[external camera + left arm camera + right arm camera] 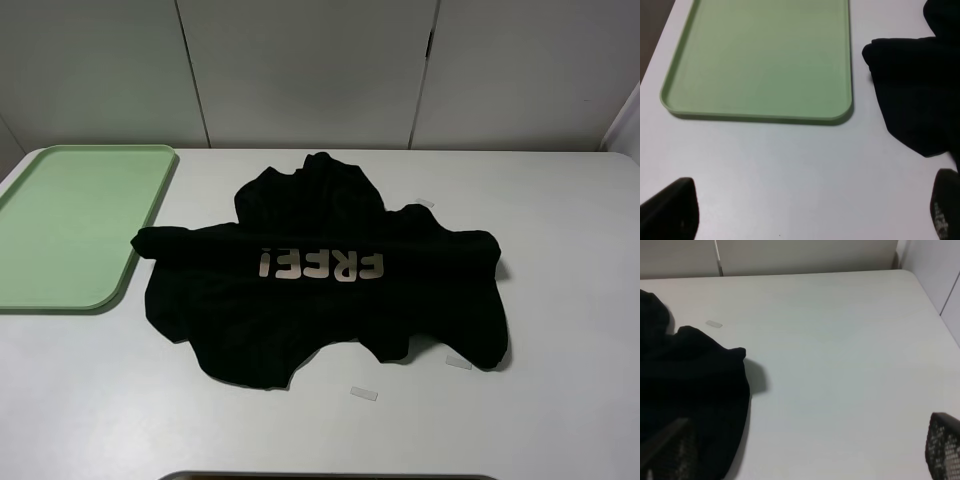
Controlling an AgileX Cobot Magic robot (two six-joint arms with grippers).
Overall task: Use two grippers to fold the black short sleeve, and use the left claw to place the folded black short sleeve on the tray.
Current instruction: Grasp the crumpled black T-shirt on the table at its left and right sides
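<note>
Right up against the left wrist camera, the left tool (807, 217) has its two black fingertips (667, 212) sitting wide apart with only bare white tabletop (560, 420) between them, so it's not gripping anything. Same deal on the other arm: the right tool (805, 460) is spread wide too. One of its fingertips shows in front of the dark cloth, and I can't tell if it actually touches. The other is over plain tabletop.

Toward the near edge in the high view there's a little clear tag (364, 393) lying flat, with a second one just off the shirt's near right corner.

Next up is the black short sleeve (320, 300), lying rumpled and mostly spread out around the middle of the tabletop, not folded up neat at all. A thick fold runs side to side across it, and the pale block letters (322, 265) face up right along that fold. Its outline is pretty lumpy, with a bunched bump at the far side.

Over on the left sits the tray (70, 220), light green, flat on the tabletop. The shirt's left sleeve end is just beside the tray's rim, and the left wrist view shows a thin gap between them, so the shirt rests only on the tabletop.

Farthest back are pale wall panels (300, 70) with dark seams.
</note>
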